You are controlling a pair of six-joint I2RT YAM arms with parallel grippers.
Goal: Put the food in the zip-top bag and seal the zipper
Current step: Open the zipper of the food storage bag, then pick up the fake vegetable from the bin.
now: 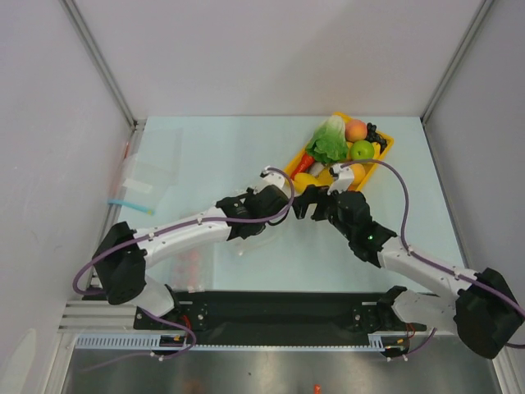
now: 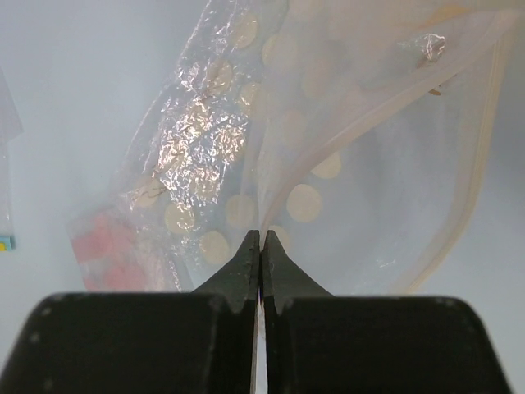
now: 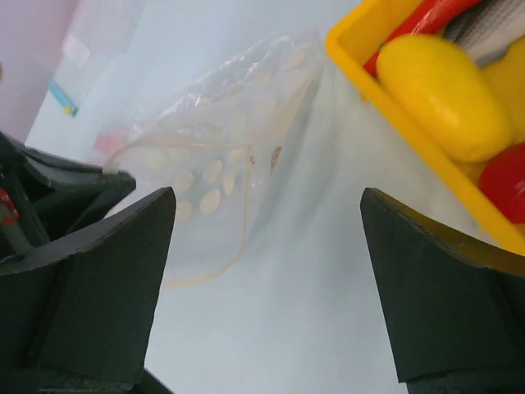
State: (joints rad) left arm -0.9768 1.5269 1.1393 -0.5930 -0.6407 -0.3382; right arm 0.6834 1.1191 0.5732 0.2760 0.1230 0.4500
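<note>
Just beside yellow tray point(image 3: 385, 90): zip-top bag point(image 3: 221, 172), no food inside, edge pinched by closed left gripper point(image 2: 262, 240); zipper point(image 3: 244, 230) unsealed. Right gripper point(image 3: 267, 205) spread wide, empty, over tray's edge. Food point(image 3: 447, 94) in tray. Step: loading not begun. Next likely: right grasps fruit, left holds mouth agape.

food point(image 1: 332, 139): in yellow tray point(image 1: 388, 147) | left hand point(image 1: 280, 191), right hand point(image 1: 305, 203): beside tray

Bright, even light, soft shadows; glare glints off the zip-top bag point(image 2: 197, 139).
</note>
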